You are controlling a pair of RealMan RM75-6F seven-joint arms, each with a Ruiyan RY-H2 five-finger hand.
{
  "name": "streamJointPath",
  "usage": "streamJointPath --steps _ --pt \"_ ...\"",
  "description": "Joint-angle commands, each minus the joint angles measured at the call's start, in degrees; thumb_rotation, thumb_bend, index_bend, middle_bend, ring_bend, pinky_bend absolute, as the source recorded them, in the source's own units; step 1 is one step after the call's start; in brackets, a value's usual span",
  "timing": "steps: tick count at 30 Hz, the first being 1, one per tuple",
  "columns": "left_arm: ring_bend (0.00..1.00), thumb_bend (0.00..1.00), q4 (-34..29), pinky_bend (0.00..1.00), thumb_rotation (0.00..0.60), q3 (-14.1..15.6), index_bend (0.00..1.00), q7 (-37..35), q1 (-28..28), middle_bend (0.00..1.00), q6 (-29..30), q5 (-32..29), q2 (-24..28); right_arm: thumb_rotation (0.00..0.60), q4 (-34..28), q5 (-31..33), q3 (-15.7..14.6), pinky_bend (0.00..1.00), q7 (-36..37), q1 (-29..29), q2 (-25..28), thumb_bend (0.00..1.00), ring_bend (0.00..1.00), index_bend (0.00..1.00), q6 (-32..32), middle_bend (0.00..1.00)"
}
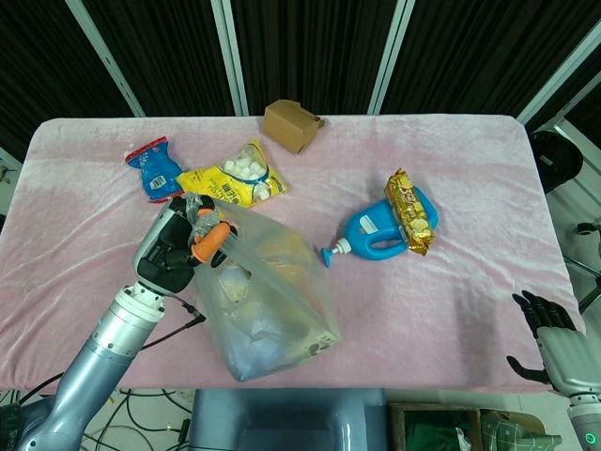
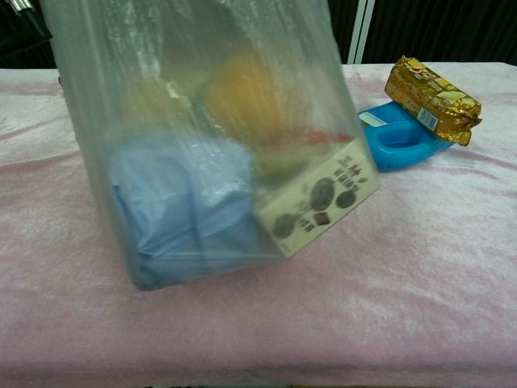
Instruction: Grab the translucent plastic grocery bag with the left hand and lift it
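Observation:
The translucent plastic grocery bag (image 1: pixel 268 296) hangs filled with goods at the table's front left. It fills much of the chest view as the same bag (image 2: pixel 210 145), showing a blue pack, a yellow item and a printed box inside. My left hand (image 1: pixel 180 246) grips the bag's bunched top at its upper left corner. The bag's bottom seems to be off the pink cloth (image 2: pixel 420 267). My right hand (image 1: pixel 554 343) sits low at the front right edge, far from the bag, fingers apart and holding nothing.
A blue detergent bottle (image 1: pixel 376 233) with a gold snack pack (image 1: pixel 411 210) on it lies right of the bag. A yellow candy bag (image 1: pixel 230 178), a blue packet (image 1: pixel 155 169) and a cardboard box (image 1: pixel 291 124) lie further back.

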Motion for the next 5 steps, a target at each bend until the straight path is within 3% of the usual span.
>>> streamJointPath --steps 1,5 --pt "0.92 0.35 0.0 0.85 0.6 -0.59 0.76 -0.42 0.37 1.0 -0.61 -0.15 -0.07 0.6 0.0 0.0 0.0 0.03 -0.03 0.0 -0.01 0.22 0.0 0.0 0.02 0.0" --pt "0.92 0.35 0.0 0.85 0.6 -1.1 0.76 -0.29 0.82 1.0 -1.15 -0.08 0.05 0.6 0.02 0.05 0.03 0.03 -0.01 0.01 -0.01 0.22 0.0 0.0 0.02 0.0"
